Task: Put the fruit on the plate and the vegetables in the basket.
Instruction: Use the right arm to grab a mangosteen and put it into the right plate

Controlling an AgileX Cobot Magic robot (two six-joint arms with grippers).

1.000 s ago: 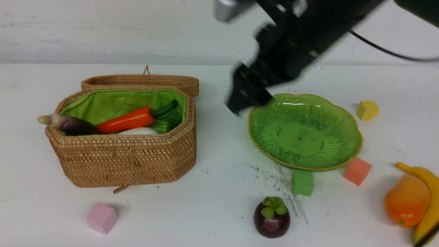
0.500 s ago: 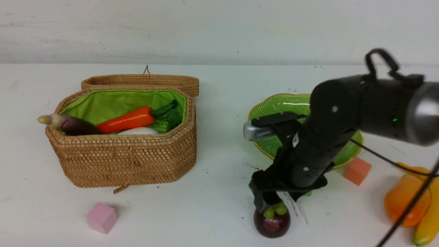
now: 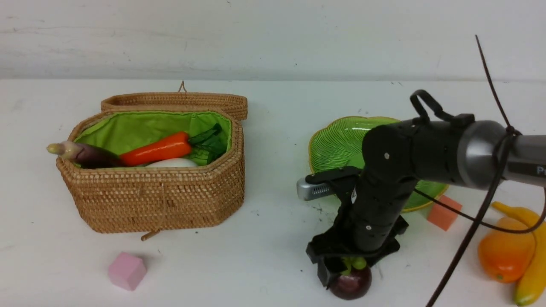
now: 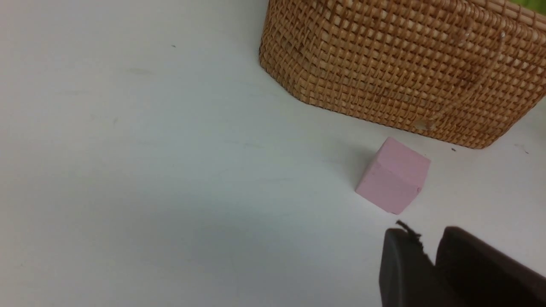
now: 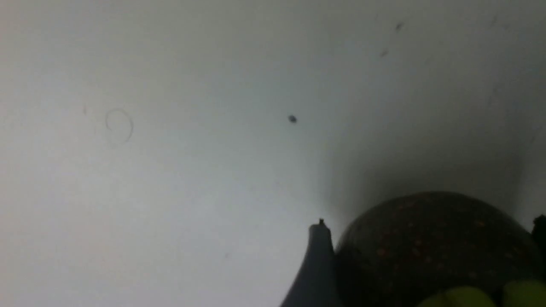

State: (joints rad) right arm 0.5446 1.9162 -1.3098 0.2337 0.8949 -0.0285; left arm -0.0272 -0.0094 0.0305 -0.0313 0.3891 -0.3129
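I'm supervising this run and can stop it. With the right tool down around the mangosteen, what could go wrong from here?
The mangosteen is round and the right tool straddles it from above; it may roll or squirt out. The loose cable hangs close to the mango and could drag it. A low carry might clip the plate rim.
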